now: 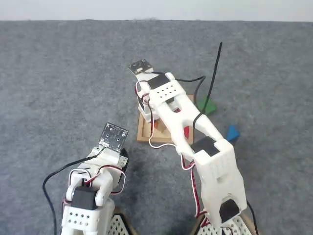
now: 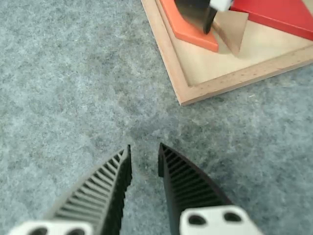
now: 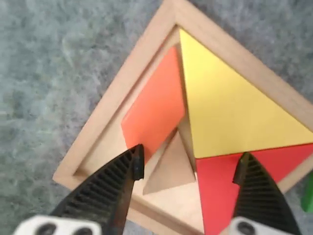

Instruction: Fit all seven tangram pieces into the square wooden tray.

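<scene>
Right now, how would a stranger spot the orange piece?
Find the square wooden tray on the grey carpet. Inside, along one rim, lies the orange piece, beside the yellow triangle. It is the only slanted four-sided shape; its neighbours are triangles.

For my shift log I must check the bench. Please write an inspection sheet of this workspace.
Surface: grey felt mat, covering the table.
Job's things: square wooden tray holds an orange parallelogram, a large yellow triangle, a red triangle and a small plain wooden triangle; a green piece and a blue piece lie outside on the mat.
Clutter: nothing seen.
Hands: left hand slightly open, empty, above the mat near a tray corner; right hand wide open, empty, above the tray.
Cables: black cables, one arching up near the tray.
Surroundings: pale wall strip beyond the mat.
</scene>
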Robot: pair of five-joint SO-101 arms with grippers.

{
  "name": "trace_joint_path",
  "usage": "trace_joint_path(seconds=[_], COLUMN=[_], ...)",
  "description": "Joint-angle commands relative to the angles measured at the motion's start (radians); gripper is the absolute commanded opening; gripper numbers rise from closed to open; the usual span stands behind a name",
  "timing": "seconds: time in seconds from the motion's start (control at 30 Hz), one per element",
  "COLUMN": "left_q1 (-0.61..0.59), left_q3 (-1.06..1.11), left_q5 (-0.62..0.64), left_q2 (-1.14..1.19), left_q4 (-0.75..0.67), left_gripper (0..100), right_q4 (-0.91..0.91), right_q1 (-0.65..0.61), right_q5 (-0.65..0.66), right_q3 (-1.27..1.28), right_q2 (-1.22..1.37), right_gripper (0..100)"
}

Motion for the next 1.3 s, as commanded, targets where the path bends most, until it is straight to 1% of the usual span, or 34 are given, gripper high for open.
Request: trace_joint_path(seconds=[0.0, 0.1, 0.23, 0.27, 0.33, 0.43, 0.5, 0.63, 0.7, 1.03, 1.27], left_q1=[0.002, 0.002, 0.002, 0.002, 0.002, 0.002, 0.002, 0.002, 0.002, 0.002, 0.002], left_q3=[-0.007, -0.007, -0.007, -0.007, -0.007, -0.007, -0.007, -0.007, -0.007, -0.007, -0.007], left_q5=[0.006, 0.006, 0.006, 0.006, 0.006, 0.006, 0.006, 0.006, 0.006, 0.006, 0.006], left_q2=[0.002, 0.002, 0.002, 0.002, 0.002, 0.002, 0.002, 0.002, 0.002, 0.002, 0.002], left_q4=[-0.003, -0.003, -0.003, -0.003, -0.003, -0.003, -0.003, -0.003, -0.003, -0.003, -0.003], left_gripper=[9, 9, 9, 9, 9, 9, 9, 9, 9, 9, 9], right_q4=[0.007, -0.061, -0.252, -0.308, -0.414, -0.498, -0.495, -0.498, -0.504, -0.490, -0.418], right_q1=[0.024, 0.059, 0.085, 0.085, 0.084, 0.090, 0.090, 0.087, 0.084, 0.084, 0.077], right_q5=[0.014, 0.029, 0.038, 0.054, 0.083, 0.092, 0.092, 0.092, 0.092, 0.092, 0.092], right_q3=[0.014, 0.144, 0.456, 0.545, 0.718, 0.862, 0.879, 0.876, 0.859, 0.638, 0.470], right_q2=[-0.202, -0.341, -0.552, -0.595, -0.661, -0.690, -0.676, -0.601, -0.555, -0.349, -0.223], right_gripper=[28.6, 28.1, 27.2, 24.9, 17.1, 4.0, 0.8, 4.1, 4.1, 4.4, 4.5])
